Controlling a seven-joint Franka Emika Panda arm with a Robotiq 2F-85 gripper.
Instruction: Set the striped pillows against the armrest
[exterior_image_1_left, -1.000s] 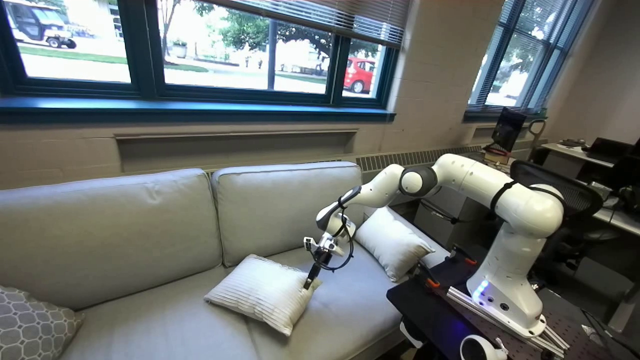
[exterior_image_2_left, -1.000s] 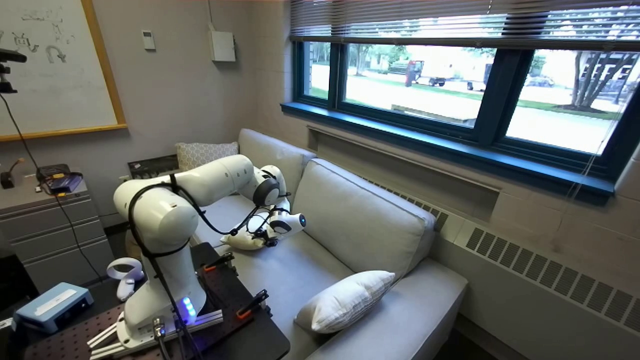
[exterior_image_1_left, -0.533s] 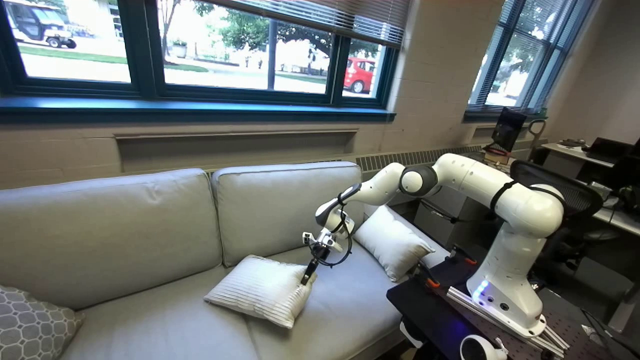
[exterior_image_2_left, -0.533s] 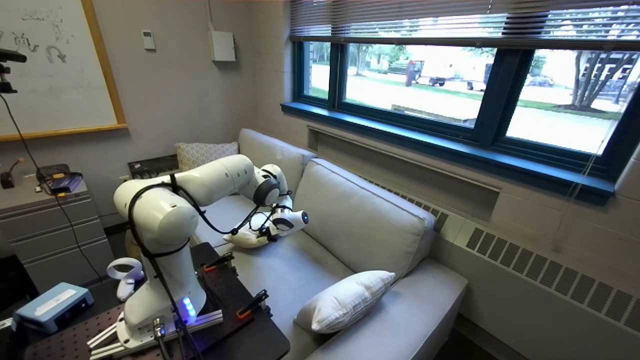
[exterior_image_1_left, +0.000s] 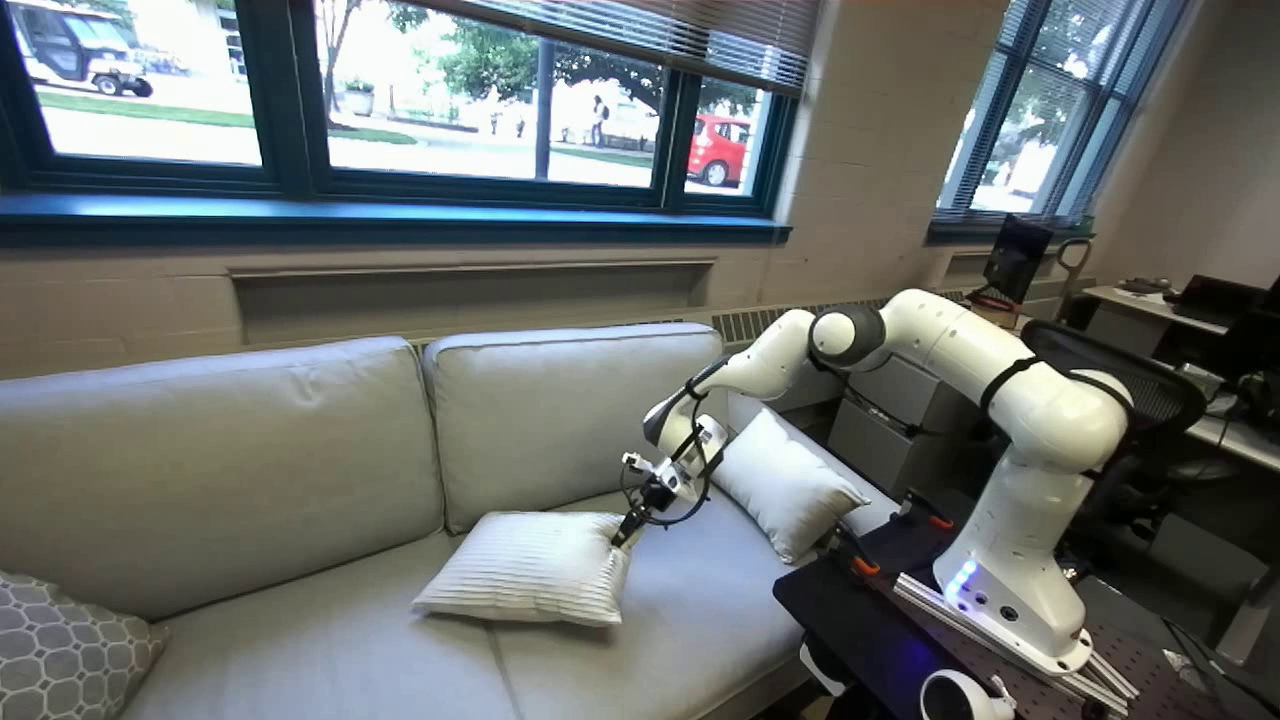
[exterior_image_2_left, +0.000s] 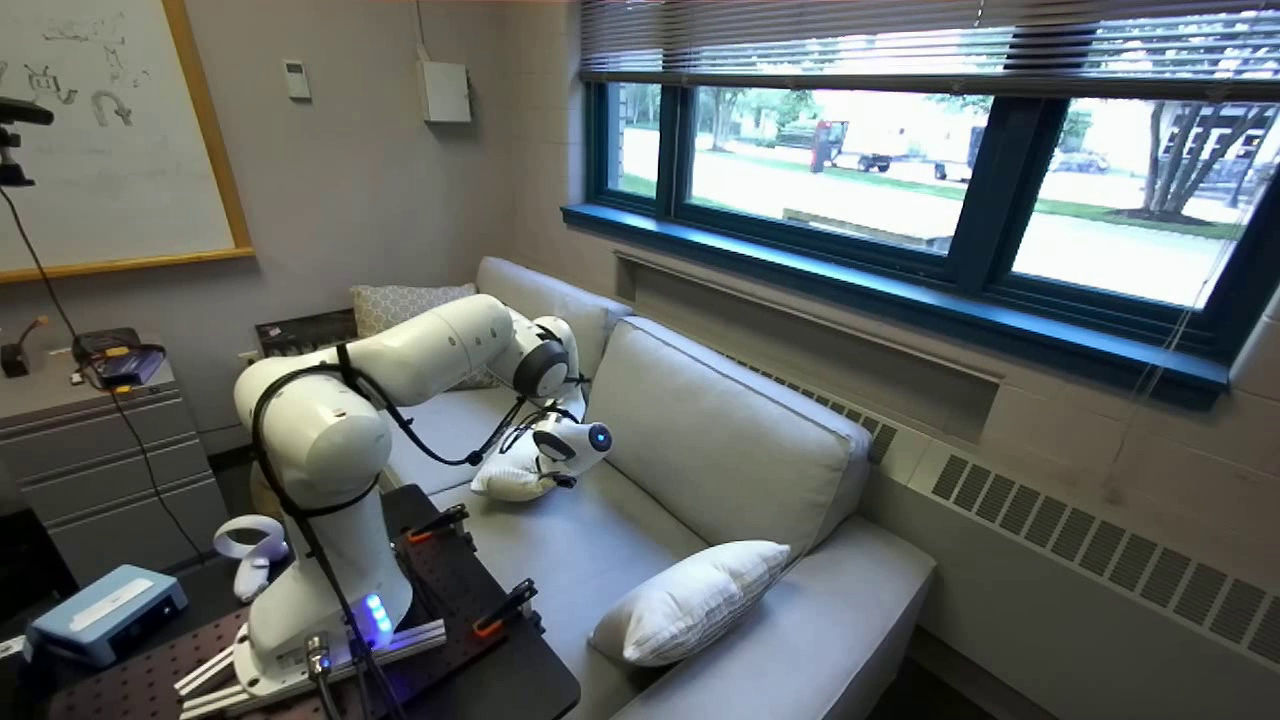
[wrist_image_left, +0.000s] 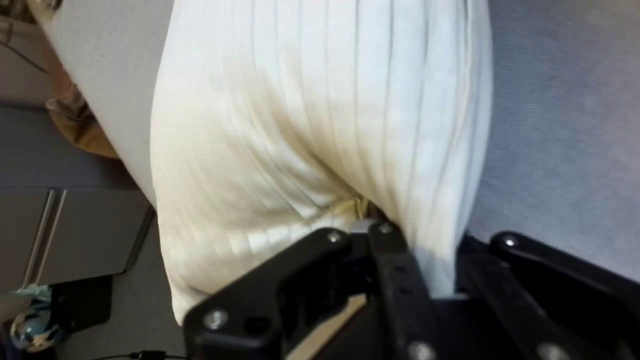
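Note:
A cream striped pillow (exterior_image_1_left: 530, 570) lies on the sofa seat, its near right edge seeming slightly raised. My gripper (exterior_image_1_left: 620, 535) is shut on its right corner. In the wrist view, pleated fabric of that striped pillow (wrist_image_left: 325, 100) bunches down between the two fingers of my gripper (wrist_image_left: 430, 240). Much of the pillow is hidden behind the wrist in an exterior view (exterior_image_2_left: 510, 477). A second whitish pillow (exterior_image_2_left: 690, 600), with faint lines on it, leans at the armrest (exterior_image_2_left: 810, 625). My arm stands between the held pillow and that one.
The grey sofa's back cushions (exterior_image_1_left: 580, 420) rise behind the held pillow. A grey patterned pillow (exterior_image_1_left: 70, 650) sits at the far end. The dark robot table (exterior_image_2_left: 500, 665) borders the sofa front, with black and orange clamps (exterior_image_2_left: 505, 608) along its edge.
My gripper has shut on the corner of the striped pillow and moved up and toward the armrest side. The pillow has turned and shifted slightly that way with it. The second pillow has not moved.

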